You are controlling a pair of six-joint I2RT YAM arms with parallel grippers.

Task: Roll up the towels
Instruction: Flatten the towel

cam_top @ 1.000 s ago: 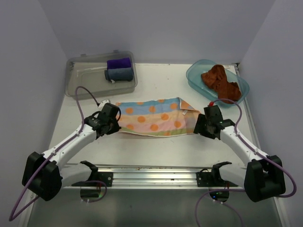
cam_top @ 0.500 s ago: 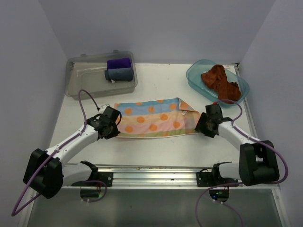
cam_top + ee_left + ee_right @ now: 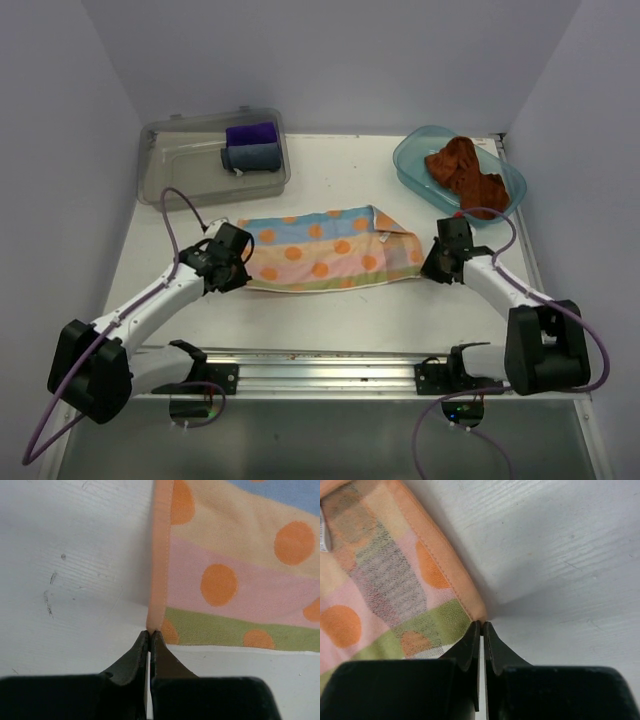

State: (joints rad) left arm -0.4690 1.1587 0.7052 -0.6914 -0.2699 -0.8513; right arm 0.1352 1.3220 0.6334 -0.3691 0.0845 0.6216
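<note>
The patterned towel (image 3: pixel 325 250), pale blue, orange and white with orange dots, lies spread across the middle of the table with its far right corner folded over. My left gripper (image 3: pixel 243 268) is shut on its near left corner, and the orange hem (image 3: pixel 159 580) runs straight into the pinched tips (image 3: pixel 150 632). My right gripper (image 3: pixel 432 262) is shut on the near right corner, with the hem (image 3: pixel 445 575) meeting its closed tips (image 3: pixel 481 625). The rust-brown towel (image 3: pixel 465 175) lies crumpled in a blue tub (image 3: pixel 412 165) at the back right.
A clear plastic bin (image 3: pixel 175 160) at the back left holds a rolled purple cloth (image 3: pixel 251 133) and a rolled grey-blue cloth (image 3: pixel 252 157). A metal rail (image 3: pixel 320 365) runs along the near edge between the arm bases. Walls close in the table on three sides.
My right gripper has gone from open to shut on the towel's near right corner and sits a little farther back. The left gripper stayed shut on its corner.
</note>
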